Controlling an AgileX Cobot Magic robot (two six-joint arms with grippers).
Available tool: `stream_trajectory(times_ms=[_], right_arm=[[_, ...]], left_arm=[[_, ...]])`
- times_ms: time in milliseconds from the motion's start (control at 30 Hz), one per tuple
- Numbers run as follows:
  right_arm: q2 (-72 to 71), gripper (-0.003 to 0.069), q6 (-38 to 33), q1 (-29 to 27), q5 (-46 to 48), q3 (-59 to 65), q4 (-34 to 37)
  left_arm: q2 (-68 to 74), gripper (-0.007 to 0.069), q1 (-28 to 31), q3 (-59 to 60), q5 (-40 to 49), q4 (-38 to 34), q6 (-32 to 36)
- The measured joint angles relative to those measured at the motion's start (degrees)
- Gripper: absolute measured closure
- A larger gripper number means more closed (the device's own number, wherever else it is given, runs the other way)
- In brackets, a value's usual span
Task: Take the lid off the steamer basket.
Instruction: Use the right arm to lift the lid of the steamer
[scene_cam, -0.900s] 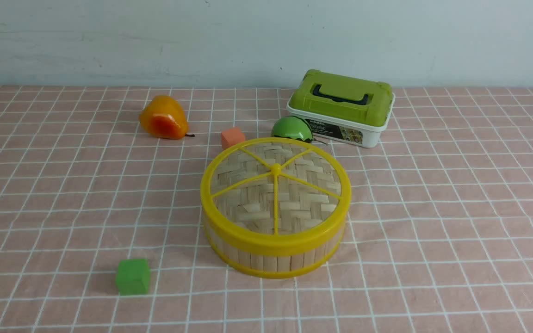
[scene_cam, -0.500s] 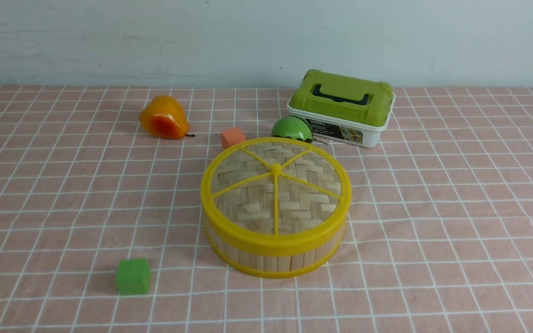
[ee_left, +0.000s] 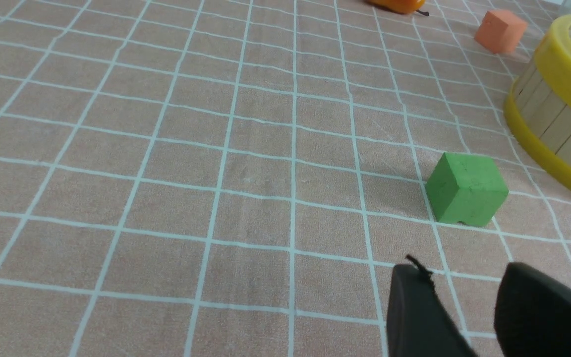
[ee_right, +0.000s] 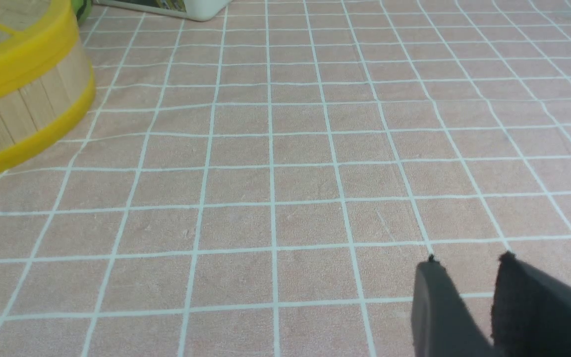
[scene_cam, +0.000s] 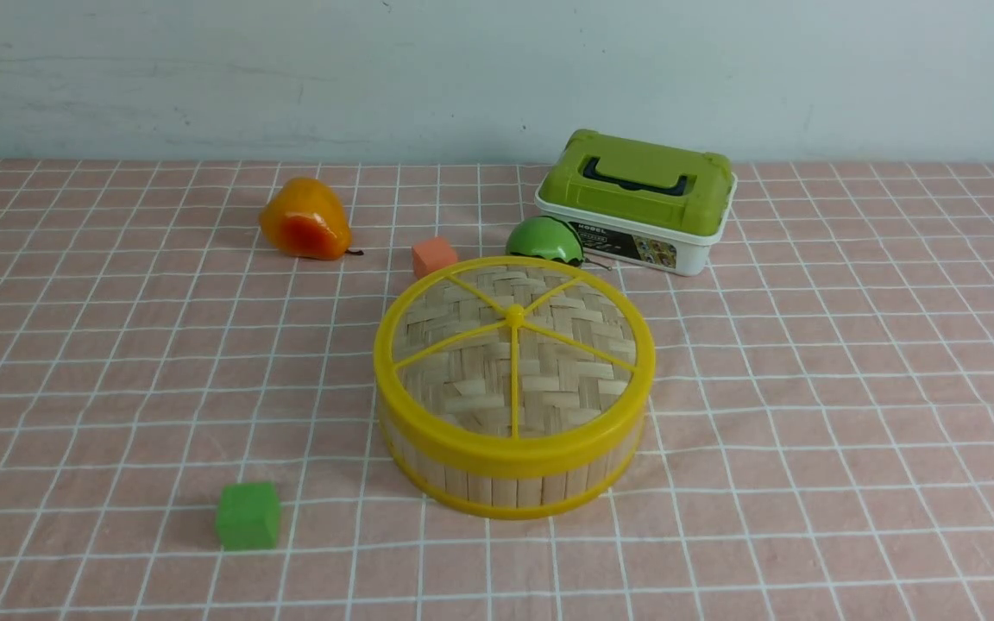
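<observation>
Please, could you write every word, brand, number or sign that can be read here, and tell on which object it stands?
"KOBEL" (first letter uncertain): on the black label of the white plastic box with green hinged lid.
Smaller lines under it, on the same label: too small and blurred to read.
No other readable text in the three views.

On the table there are two small cubes (scene_cam: pixel 248 516) (one green, one orange), one box (scene_cam: pixel 638 203), one orange pear-shaped object, one green dome-shaped object, one lid (scene_cam: pixel 514 371) and one steamer basket (scene_cam: pixel 506 490).

Lid (scene_cam: pixel 514 349) on steamer basket (scene_cam: pixel 504 490); green cube (scene_cam: pixel 248 516) apart.
</observation>
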Motion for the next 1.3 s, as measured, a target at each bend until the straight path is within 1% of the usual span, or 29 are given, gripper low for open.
stream_trajectory(times_ms=[1133,1200,1300], right_arm=[[0.0,0.046,0.0,0.0,0.0,0.0,0.0],[0.0,0.0458,0.46,0.0,0.0,0.0,0.51],[0.0,0.0455,2.31,0.0,0.0,0.0,3.44]], left_arm=[[0.0,0.0385,0.0,0.0,0.0,-1.39,0.0],[0.0,0.0385,0.0,0.0,0.0,-1.37,0.0],[0.0,0.0385,0.0,0.0,0.0,-1.37,0.0]])
